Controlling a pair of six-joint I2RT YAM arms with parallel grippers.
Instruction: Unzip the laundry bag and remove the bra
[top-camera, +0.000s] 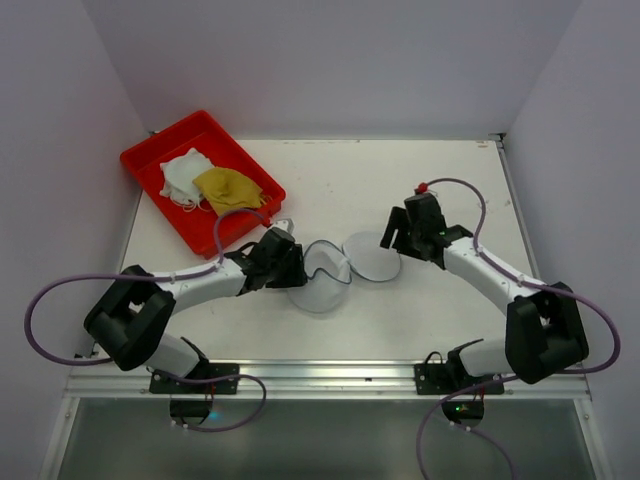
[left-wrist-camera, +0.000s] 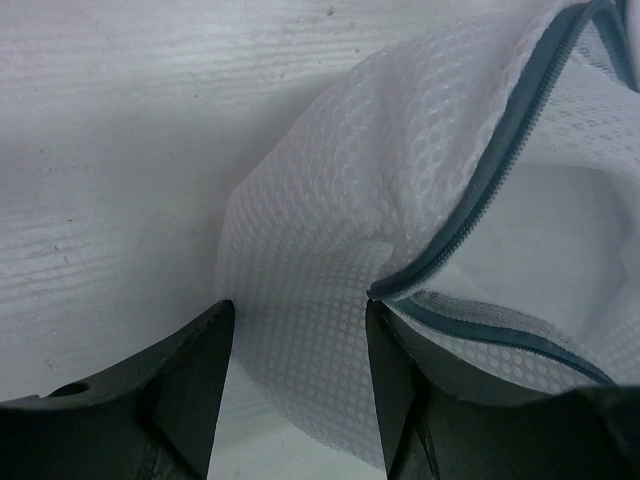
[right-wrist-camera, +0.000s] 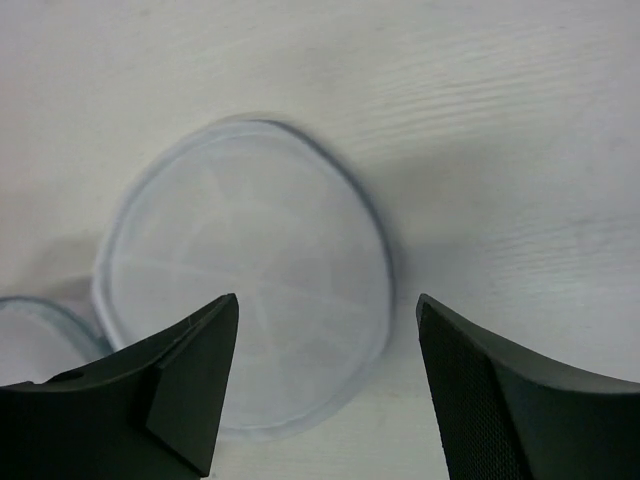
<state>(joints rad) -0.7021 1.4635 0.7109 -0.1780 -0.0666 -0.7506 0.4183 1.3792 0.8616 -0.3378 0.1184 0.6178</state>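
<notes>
Left wrist: laundry bag (left-wrist-camera: 330, 250) lies between the parted left gripper (left-wrist-camera: 298, 312).

You see a white honeycomb-mesh bag (left-wrist-camera: 330, 200) with a grey-teal zip (left-wrist-camera: 500, 160), a bright red tray (top-camera: 150, 150), a white cloth (top-camera: 183, 175), a mustard cloth (top-camera: 232, 188), a white, faintly grained table (top-camera: 350, 180) and lilac cables (top-camera: 60, 287).

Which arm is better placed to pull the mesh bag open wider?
Left. The left gripper, open, straddles the laundry bag mesh right beside its parted zip; the right gripper hangs open above the flat round half.
</notes>
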